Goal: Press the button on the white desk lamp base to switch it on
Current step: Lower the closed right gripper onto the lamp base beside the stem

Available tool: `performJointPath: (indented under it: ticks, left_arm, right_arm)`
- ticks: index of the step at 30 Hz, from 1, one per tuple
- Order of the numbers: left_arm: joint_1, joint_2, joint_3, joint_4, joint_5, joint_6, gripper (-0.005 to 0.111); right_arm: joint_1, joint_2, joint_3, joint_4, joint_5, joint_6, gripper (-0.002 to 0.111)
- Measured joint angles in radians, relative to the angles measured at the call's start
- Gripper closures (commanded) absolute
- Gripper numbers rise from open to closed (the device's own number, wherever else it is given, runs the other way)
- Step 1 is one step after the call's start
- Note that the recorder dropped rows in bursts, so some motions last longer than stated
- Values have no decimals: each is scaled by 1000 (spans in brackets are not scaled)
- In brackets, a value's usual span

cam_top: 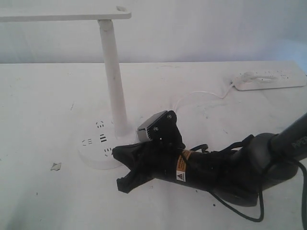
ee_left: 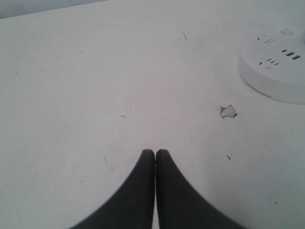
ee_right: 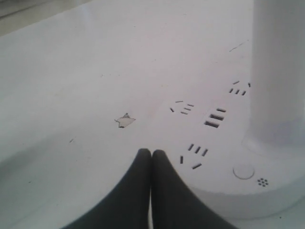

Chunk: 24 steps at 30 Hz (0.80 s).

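Note:
The white desk lamp base [cam_top: 93, 153] is a round puck with dark socket slots, and its pole [cam_top: 114, 76] rises from it. In the right wrist view the button [ee_right: 243, 171] is a small round ring on the base [ee_right: 224, 188], beside the pole [ee_right: 279, 71]. My right gripper [ee_right: 151, 152] is shut with nothing in it, its tips at the base's rim, a short way from the button. In the exterior view the right gripper [cam_top: 116, 153] hides the button. My left gripper [ee_left: 155, 151] is shut over bare table, well away from the base [ee_left: 276, 76].
A white power strip [cam_top: 268, 79] lies at the back right, with a thin cable [cam_top: 201, 93] running towards the lamp. The flat lamp head [cam_top: 62, 13] hangs over the left side. A small scrap [cam_top: 56, 166] lies on the white table [cam_top: 38, 110] left of the base.

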<state>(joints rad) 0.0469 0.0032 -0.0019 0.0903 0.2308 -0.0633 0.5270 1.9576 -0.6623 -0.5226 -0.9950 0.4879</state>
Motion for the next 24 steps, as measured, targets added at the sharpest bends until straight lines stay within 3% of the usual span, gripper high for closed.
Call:
performJointPath:
  ticks: [11,24]
  left_arm:
    - [0,0,0,0,0,0,107]
    - [0,0,0,0,0,0,107]
  right_arm:
    - [0,0,-4,36,19,48,108]
    - [0,1,-38,138,182,99,108]
